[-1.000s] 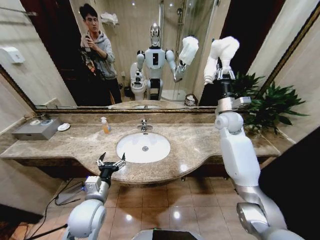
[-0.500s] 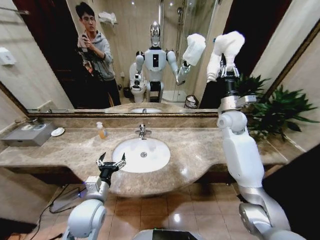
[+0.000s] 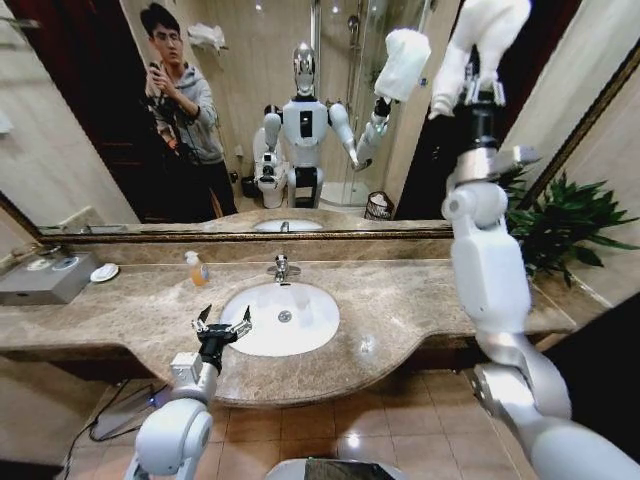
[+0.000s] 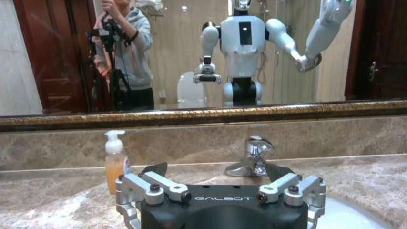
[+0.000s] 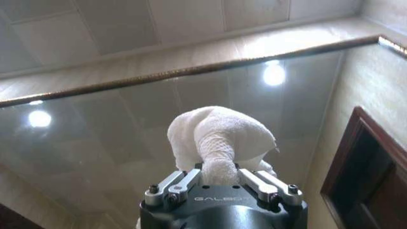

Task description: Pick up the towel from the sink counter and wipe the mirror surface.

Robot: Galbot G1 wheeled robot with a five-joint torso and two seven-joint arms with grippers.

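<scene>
My right arm reaches high up in front of the mirror [image 3: 250,120], and my right gripper [image 3: 484,82] is shut on the white towel [image 3: 487,30]. In the right wrist view the bunched towel [image 5: 216,136] sticks out of the shut gripper [image 5: 219,172] close to the mirror glass [image 5: 108,129], below its top frame; I cannot tell whether they touch. My left gripper [image 3: 222,322] hovers open and empty over the front edge of the sink counter [image 3: 410,300], beside the basin [image 3: 300,325]. In the left wrist view that gripper [image 4: 216,172] faces the tap [image 4: 254,157].
On the counter stand a soap bottle [image 3: 193,268] near the chrome tap [image 3: 281,268], a small dish [image 3: 103,271] and a grey box [image 3: 45,280] at the far left. A green plant [image 3: 560,225] fills the right end. The floor below is tiled.
My right arm has lifted the towel higher up the mirror. The head camera has shifted, so the counter sits lower in the picture. The left gripper has stayed open in place.
</scene>
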